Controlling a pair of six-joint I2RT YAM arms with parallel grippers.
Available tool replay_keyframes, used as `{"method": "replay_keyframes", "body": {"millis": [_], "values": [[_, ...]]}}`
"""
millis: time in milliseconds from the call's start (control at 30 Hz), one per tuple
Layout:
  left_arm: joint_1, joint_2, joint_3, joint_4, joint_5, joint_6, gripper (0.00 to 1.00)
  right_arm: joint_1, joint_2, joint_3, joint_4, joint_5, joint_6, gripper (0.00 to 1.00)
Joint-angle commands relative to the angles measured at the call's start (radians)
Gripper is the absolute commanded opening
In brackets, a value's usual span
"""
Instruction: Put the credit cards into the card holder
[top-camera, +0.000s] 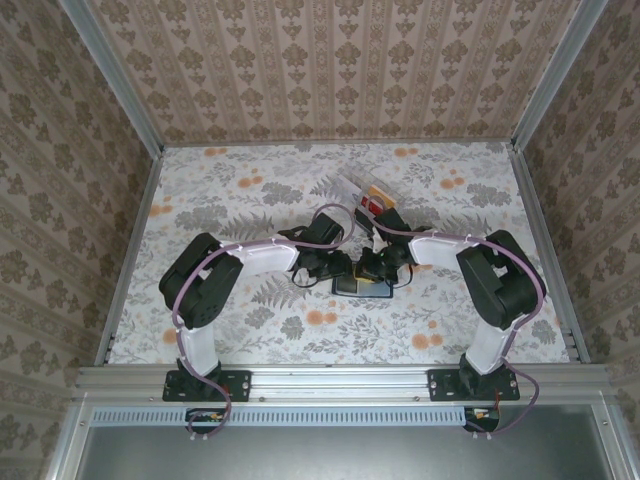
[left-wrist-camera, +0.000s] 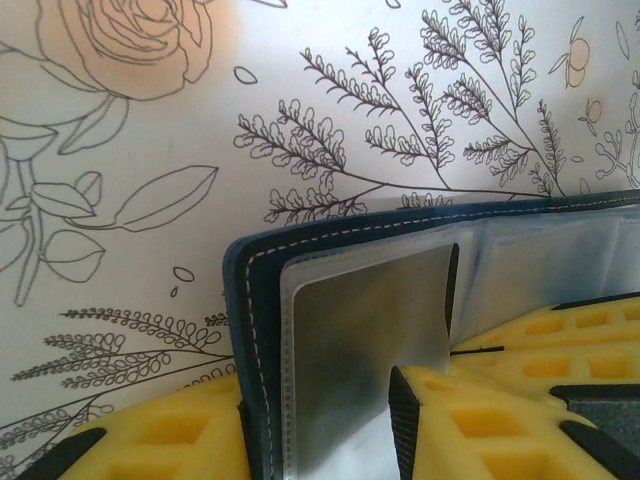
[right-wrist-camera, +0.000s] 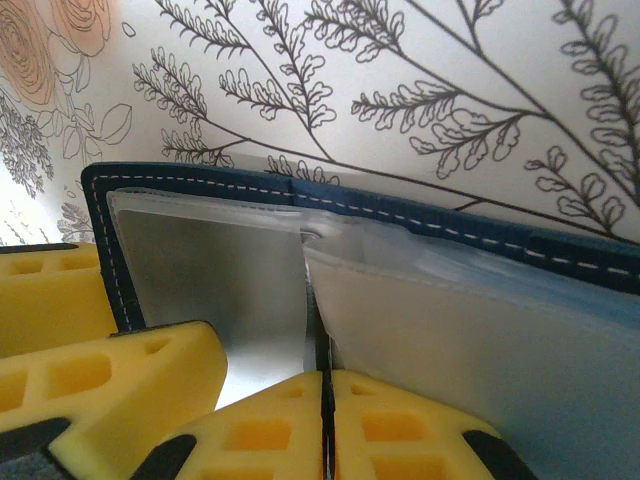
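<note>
- Card holder lies open and flat on the floral table, at centre, just in front of where the two arms meet.
- Left gripper and right gripper both come down onto its far edge, close beside each other.
- Left wrist view: card holder shows its navy cover with white stitching and clear inner sleeves. Its left panel sits in the gap of the left gripper.
- Left gripper: yellow pads stand well apart, released. One pad is just outside the cover's edge, the other over the sleeve.
- Right wrist view: right gripper has its pads pressed together, with only a thin dark seam between them.
- The edge of a clear sleeve leaf runs straight down into that seam, so the right gripper is pinching the card holder by this leaf, near the fold.
- Credit cards, red and orange-tan visible, sit in a clear box on the far side of the grippers, apart from the card holder.
</note>
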Motion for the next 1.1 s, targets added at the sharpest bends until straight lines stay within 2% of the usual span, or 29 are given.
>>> {"method": "replay_keyframes", "body": {"millis": [0, 200, 500, 567, 833, 1000, 1067], "values": [[0.011, 0.027, -0.030, -0.092, -0.057, 0.006, 0.38, 0.012, 0.017, 0.020, 0.022, -0.031, 0.015, 0.11], [0.017, 0.028, -0.030, -0.133, -0.087, 0.004, 0.23, 0.010, -0.064, 0.027, -0.093, 0.080, -0.017, 0.12], [0.022, 0.036, -0.031, -0.135, -0.084, 0.011, 0.19, 0.006, -0.063, 0.021, -0.264, 0.306, -0.062, 0.13], [0.024, 0.036, -0.030, -0.134, -0.084, 0.011, 0.19, 0.004, -0.061, 0.021, -0.268, 0.321, -0.063, 0.13], [0.028, 0.011, -0.027, -0.140, -0.079, 0.015, 0.18, 0.003, -0.129, 0.081, -0.264, 0.237, -0.079, 0.19], [0.030, -0.036, -0.030, -0.150, -0.089, 0.016, 0.21, -0.019, -0.126, 0.202, -0.427, 0.349, -0.129, 0.23], [0.033, -0.045, -0.033, -0.154, -0.097, 0.014, 0.21, -0.036, -0.097, 0.234, -0.484, 0.373, -0.149, 0.20]]}}
